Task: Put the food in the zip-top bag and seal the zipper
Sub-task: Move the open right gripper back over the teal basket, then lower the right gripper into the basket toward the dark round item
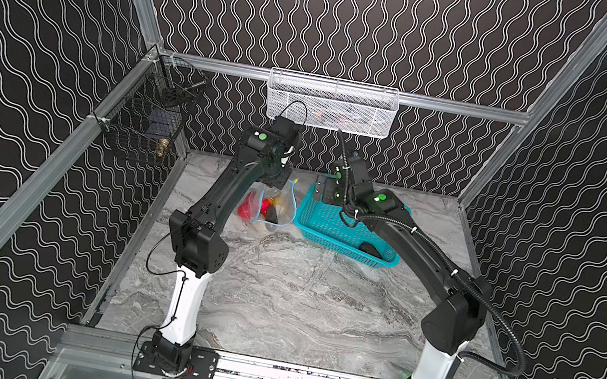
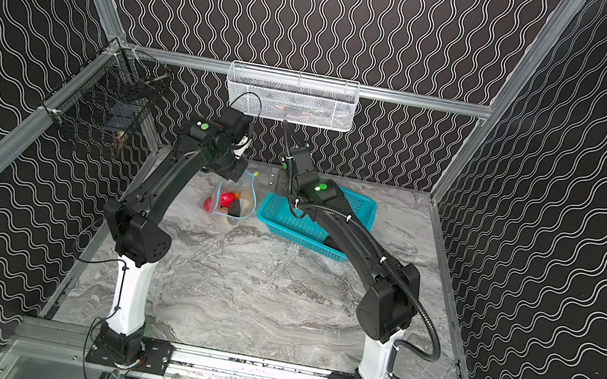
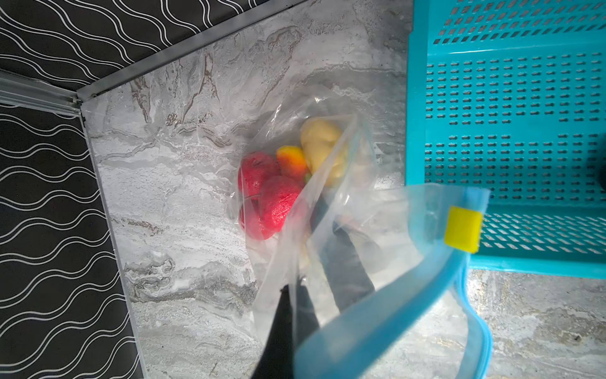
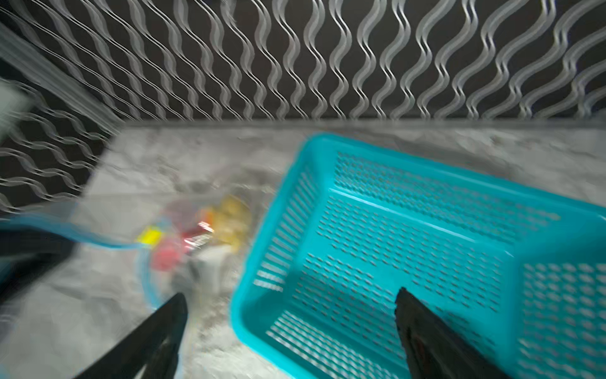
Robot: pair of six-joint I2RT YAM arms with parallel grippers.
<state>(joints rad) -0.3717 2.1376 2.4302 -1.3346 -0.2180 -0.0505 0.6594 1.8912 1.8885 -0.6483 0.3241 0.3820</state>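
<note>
The clear zip-top bag [image 1: 273, 210] [image 3: 344, 226] lies left of the teal basket, its mouth lifted. My left gripper [image 3: 295, 292] [image 1: 284, 186] is shut on the bag's wall just under the light blue zipper [image 3: 426, 288], near the yellow slider [image 3: 463, 229]. Inside the bag are red round food [image 3: 272, 203] [image 2: 226, 199], a yellow potato [image 3: 321, 144] and a dark elongated piece [image 3: 344, 259]. One dark piece of food [image 1: 370, 249] lies in the basket's near corner. My right gripper [image 4: 291, 295] [image 1: 325, 188] hangs open and empty over the basket's left rim.
The teal perforated basket [image 1: 329, 224] [image 4: 426, 229] stands right of the bag. A white mesh basket [image 1: 332, 103] hangs on the back rail and a black wire basket [image 1: 143, 128] on the left rail. The back wall and left corner are close to the bag.
</note>
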